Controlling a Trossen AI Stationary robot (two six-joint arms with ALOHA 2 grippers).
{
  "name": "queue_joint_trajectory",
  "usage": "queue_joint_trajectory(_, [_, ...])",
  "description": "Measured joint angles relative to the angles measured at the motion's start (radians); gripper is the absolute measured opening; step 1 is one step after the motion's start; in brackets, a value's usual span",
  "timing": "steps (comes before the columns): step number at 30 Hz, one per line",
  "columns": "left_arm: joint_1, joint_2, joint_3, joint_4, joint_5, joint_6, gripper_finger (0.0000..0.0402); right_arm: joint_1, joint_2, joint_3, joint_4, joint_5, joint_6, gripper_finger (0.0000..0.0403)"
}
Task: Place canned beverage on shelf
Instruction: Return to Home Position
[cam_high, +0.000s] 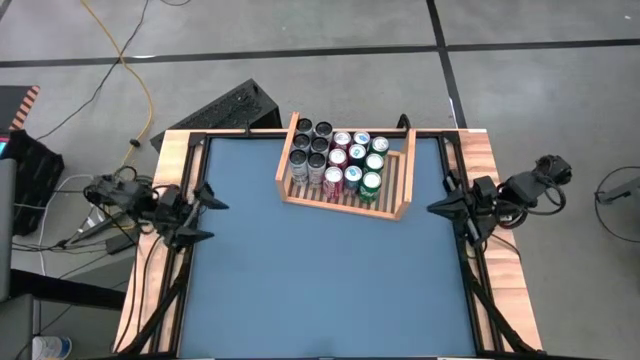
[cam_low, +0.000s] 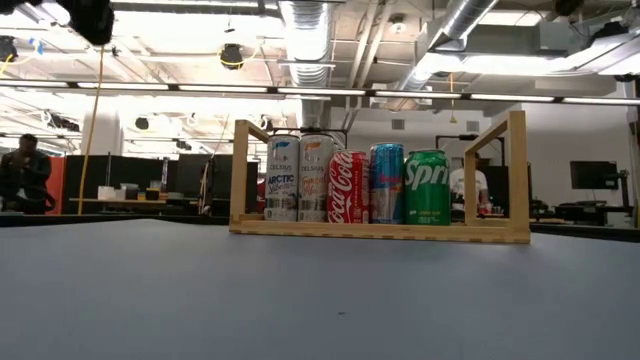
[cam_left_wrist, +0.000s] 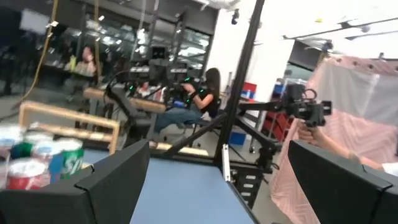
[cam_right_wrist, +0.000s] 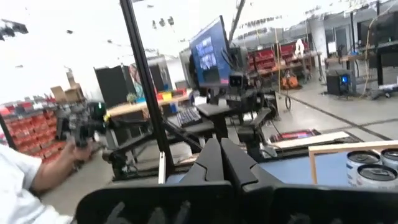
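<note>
The light wooden shelf stands on the blue table at its far middle. Several cans stand upright on its slatted base: white ones at the left, red, blue and green ones at the right. In the low view a Coca-Cola can and a Sprite can face me. My left gripper is open at the table's left edge, its fingers wide apart with nothing between them. My right gripper is shut and empty at the right edge, its fingers pressed together. Both point inward over the table.
The blue tabletop stretches bare from the shelf to the near edge. Wooden rails frame the table's sides. A black keyboard-like thing lies beyond the far left corner. A person's arm and a seated person show beyond the table.
</note>
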Motion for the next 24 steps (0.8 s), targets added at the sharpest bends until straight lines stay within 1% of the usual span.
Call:
queue_joint_trajectory(4, [0.0, 0.0, -0.091, 0.085, -0.015, -0.043, 0.0371, 0.0, -0.091, -0.086, 0.036, 0.0, 0.011, 0.0])
queue_joint_trajectory(12, [0.0, 0.0, -0.284, 0.317, -0.021, -0.088, 0.0371, 0.0, -0.261, -0.2, 0.052, 0.0, 0.015, 0.0])
queue_joint_trajectory(13, [0.0, 0.001, -0.292, 0.322, -0.022, -0.101, 0.0371, 0.0, -0.28, -0.212, 0.053, 0.0, 0.015, 0.0])
queue_joint_trajectory(16, [0.0, 0.0, -0.291, 0.274, -0.042, -0.125, 0.0371, -0.002, -0.279, -0.227, 0.04, 0.004, 0.011, 0.0])
queue_joint_trajectory(19, [0.0, 0.0, -0.292, 0.274, -0.043, -0.141, 0.0371, -0.002, -0.269, -0.225, 0.038, 0.006, 0.01, 0.0])
queue_joint_trajectory(21, [0.0, 0.0, -0.292, 0.284, -0.049, -0.123, 0.0371, -0.002, -0.268, -0.226, 0.021, 0.005, 0.01, 0.0])
queue_joint_trajectory(24, [0.0, 0.0, -0.292, 0.265, -0.092, -0.09, 0.0371, -0.002, -0.271, -0.247, 0.032, 0.006, 0.002, 0.0])
